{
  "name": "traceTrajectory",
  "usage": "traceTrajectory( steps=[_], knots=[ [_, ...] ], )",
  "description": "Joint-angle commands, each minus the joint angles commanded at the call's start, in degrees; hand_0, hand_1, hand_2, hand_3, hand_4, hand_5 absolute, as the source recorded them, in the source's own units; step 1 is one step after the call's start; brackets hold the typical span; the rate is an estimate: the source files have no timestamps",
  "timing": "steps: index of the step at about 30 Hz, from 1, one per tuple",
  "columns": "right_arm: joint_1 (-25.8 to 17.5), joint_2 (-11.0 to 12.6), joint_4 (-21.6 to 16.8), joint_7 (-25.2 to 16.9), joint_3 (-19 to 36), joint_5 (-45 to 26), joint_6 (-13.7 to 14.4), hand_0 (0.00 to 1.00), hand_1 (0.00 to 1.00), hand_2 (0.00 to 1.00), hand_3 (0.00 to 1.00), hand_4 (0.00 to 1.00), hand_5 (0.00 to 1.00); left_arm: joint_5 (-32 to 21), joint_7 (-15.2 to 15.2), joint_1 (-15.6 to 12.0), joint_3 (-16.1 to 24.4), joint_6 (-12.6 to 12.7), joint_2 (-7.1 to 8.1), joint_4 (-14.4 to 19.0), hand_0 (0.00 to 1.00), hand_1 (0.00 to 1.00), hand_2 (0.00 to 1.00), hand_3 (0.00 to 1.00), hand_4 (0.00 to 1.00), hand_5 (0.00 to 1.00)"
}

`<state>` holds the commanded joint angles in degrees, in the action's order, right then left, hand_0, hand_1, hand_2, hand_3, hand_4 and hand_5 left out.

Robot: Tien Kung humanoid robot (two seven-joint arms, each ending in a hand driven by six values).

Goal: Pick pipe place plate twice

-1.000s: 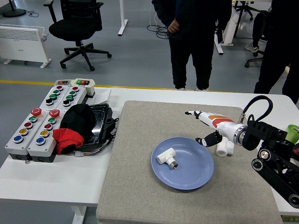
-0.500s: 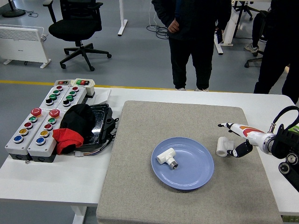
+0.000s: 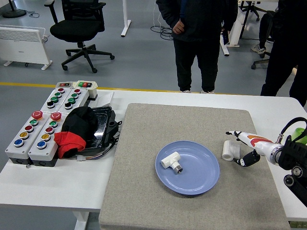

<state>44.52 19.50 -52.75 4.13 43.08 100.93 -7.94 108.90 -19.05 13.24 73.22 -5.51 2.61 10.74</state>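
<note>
A blue plate (image 3: 201, 179) lies on the grey mat, and a white T-shaped pipe fitting (image 3: 171, 162) with a metal end rests in its left half. A second white pipe fitting (image 3: 229, 150) lies on the mat just right of the plate. My right hand (image 3: 243, 148) is immediately right of this fitting, fingers spread and holding nothing; whether a fingertip touches it I cannot tell. The left arm does not show.
Several grey button boxes (image 3: 36, 134) and a black tray with a black and red cloth (image 3: 76, 129) occupy the table's left. A person in dark clothes (image 3: 196, 38) stands beyond the far edge. A green object (image 3: 301, 133) sits at the right edge.
My right hand has drawn back to the right, from over the plate's right rim to the mat's right side. The loose fitting stays on the mat.
</note>
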Motion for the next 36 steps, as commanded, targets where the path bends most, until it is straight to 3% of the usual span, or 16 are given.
traceTrajectory(
  steps=[2, 3, 9, 10, 14, 15, 16, 21, 22, 27, 28, 33, 34, 36],
  knots=[
    [-0.03, -0.35, 0.44, -0.42, -0.82, -0.38, 1.56, 0.866, 0.805, 0.917, 0.913, 0.750, 0.272, 0.18, 0.02, -0.10, 0.03, -0.07, -0.05, 0.02, 0.735, 0.746, 0.703, 0.651, 0.408, 0.998],
    [-0.03, -0.44, 0.55, -0.52, -1.03, -0.47, 2.02, 0.766, 0.723, 0.795, 0.834, 0.721, 0.245, 0.20, 0.02, -0.13, 0.03, -0.07, -0.06, 0.03, 0.735, 0.745, 0.704, 0.651, 0.408, 0.998],
    [0.05, -1.19, 1.95, -1.35, -2.82, -0.68, 4.87, 0.766, 0.723, 0.795, 0.834, 0.721, 0.245, 0.51, -0.01, -0.33, 0.16, -0.17, -0.16, 0.07, 0.735, 0.745, 0.704, 0.651, 0.408, 0.998],
    [0.04, -1.25, 2.12, -1.47, -3.00, -0.66, 5.30, 0.705, 0.670, 0.686, 0.785, 0.681, 0.196, 0.53, -0.01, -0.35, 0.17, -0.17, -0.17, 0.08, 0.734, 0.745, 0.704, 0.651, 0.409, 0.998],
    [-0.03, -1.46, 2.79, -1.96, -3.47, -0.41, 7.12, 0.705, 0.670, 0.686, 0.785, 0.681, 0.196, 0.54, 0.00, -0.40, 0.14, -0.19, -0.18, 0.08, 0.734, 0.745, 0.704, 0.651, 0.409, 0.998],
    [-0.02, -1.51, 2.97, -2.03, -3.57, -0.35, 7.34, 0.705, 0.670, 0.686, 0.785, 0.681, 0.196, 0.60, 0.02, -0.41, 0.15, -0.21, -0.18, 0.08, 0.734, 0.745, 0.704, 0.651, 0.409, 0.998],
    [-0.02, -1.54, 3.17, -2.09, -3.67, -0.27, 7.54, 0.633, 0.624, 0.623, 0.735, 0.643, 0.158, 0.64, 0.04, -0.42, 0.13, -0.23, -0.18, 0.08, 0.734, 0.746, 0.705, 0.651, 0.409, 0.998],
    [-0.06, -1.64, 3.75, -2.40, -3.96, -0.03, 8.19, 0.633, 0.624, 0.623, 0.735, 0.643, 0.158, 0.70, 0.03, -0.48, 0.16, -0.21, -0.19, 0.09, 0.734, 0.746, 0.705, 0.651, 0.409, 0.998],
    [-0.08, -1.66, 3.84, -2.46, -4.02, -0.04, 8.31, 0.557, 0.584, 0.592, 0.718, 0.633, 0.142, 0.72, 0.03, -0.48, 0.16, -0.21, -0.19, 0.10, 0.735, 0.745, 0.704, 0.651, 0.409, 0.998],
    [-0.14, -1.58, 3.80, -2.59, -3.92, -0.14, 8.49, 0.557, 0.584, 0.592, 0.718, 0.633, 0.142, 0.59, 0.05, -0.42, 0.11, -0.16, -0.16, 0.07, 0.735, 0.745, 0.704, 0.651, 0.409, 0.998],
    [-0.14, -1.56, 3.77, -2.58, -3.84, -0.15, 8.49, 0.465, 0.542, 0.565, 0.698, 0.633, 0.150, 0.57, 0.06, -0.40, 0.10, -0.15, -0.15, 0.06, 0.735, 0.745, 0.704, 0.652, 0.409, 0.998],
    [0.00, -1.40, 3.72, -2.58, -3.44, -0.36, 8.38, 0.465, 0.542, 0.565, 0.698, 0.633, 0.150, 0.45, 0.09, -0.23, 0.01, -0.10, -0.11, 0.04, 0.735, 0.745, 0.704, 0.652, 0.409, 0.998],
    [0.01, -1.38, 3.71, -2.58, -3.40, -0.41, 8.35, 0.415, 0.510, 0.552, 0.689, 0.626, 0.137, 0.42, 0.09, -0.20, -0.01, -0.09, -0.10, 0.04, 0.735, 0.745, 0.704, 0.652, 0.409, 0.998],
    [0.00, -1.32, 3.63, -2.58, -3.32, -0.49, 8.22, 0.415, 0.510, 0.552, 0.689, 0.626, 0.137, 0.46, 0.09, -0.13, 0.03, -0.09, -0.08, 0.03, 0.735, 0.745, 0.704, 0.652, 0.409, 0.998]
  ],
)
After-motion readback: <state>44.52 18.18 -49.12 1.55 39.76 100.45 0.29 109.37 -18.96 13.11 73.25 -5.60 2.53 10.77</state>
